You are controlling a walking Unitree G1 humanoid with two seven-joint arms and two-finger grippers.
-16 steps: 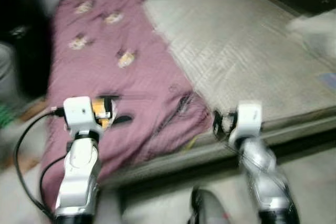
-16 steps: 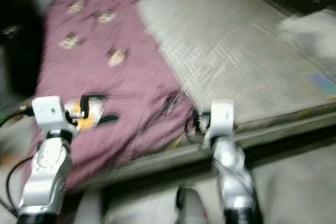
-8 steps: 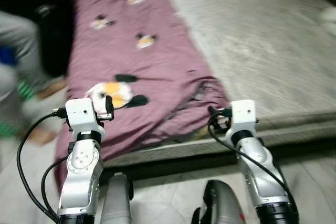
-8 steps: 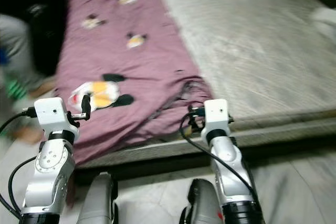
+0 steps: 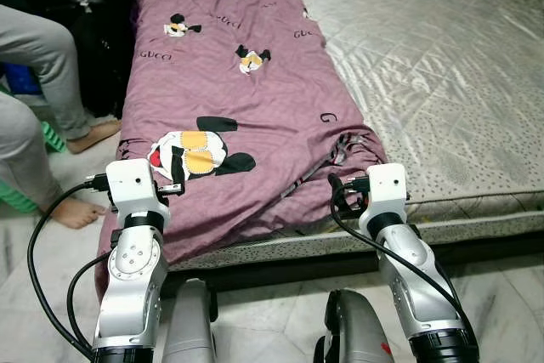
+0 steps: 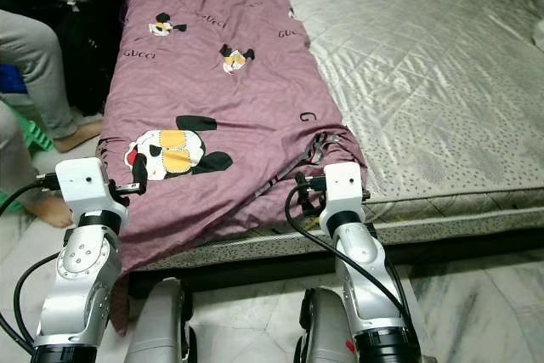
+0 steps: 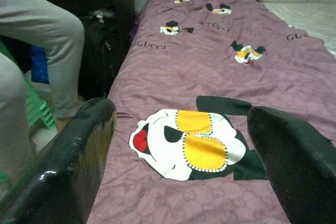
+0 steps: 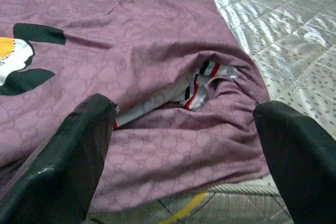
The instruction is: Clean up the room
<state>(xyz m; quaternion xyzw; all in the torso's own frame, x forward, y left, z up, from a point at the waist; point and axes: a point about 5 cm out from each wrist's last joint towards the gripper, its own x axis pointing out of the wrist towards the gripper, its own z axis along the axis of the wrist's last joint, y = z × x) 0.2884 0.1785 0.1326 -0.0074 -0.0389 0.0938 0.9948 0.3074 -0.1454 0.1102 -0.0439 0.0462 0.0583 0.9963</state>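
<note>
A bare quilted mattress (image 5: 442,65) is resting low on the marble floor (image 5: 501,295). A purple cartoon-print blanket (image 5: 238,99) is lying along its left side, draping over the near edge.

A person's legs (image 5: 38,48) in grey trousers are bent just beside the bed's left edge, one bare foot (image 5: 75,212) on the marble floor (image 5: 501,295) near the bed's front corner. Behind them, against the bed, lies a black bag (image 5: 102,48) (its details too dark to tell) and something green (image 5: 17,197).

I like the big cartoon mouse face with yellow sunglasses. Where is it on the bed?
The mouse face is on the purple blanket, on the bed's left side near the foot edge, just ahead of the left gripper.
</note>
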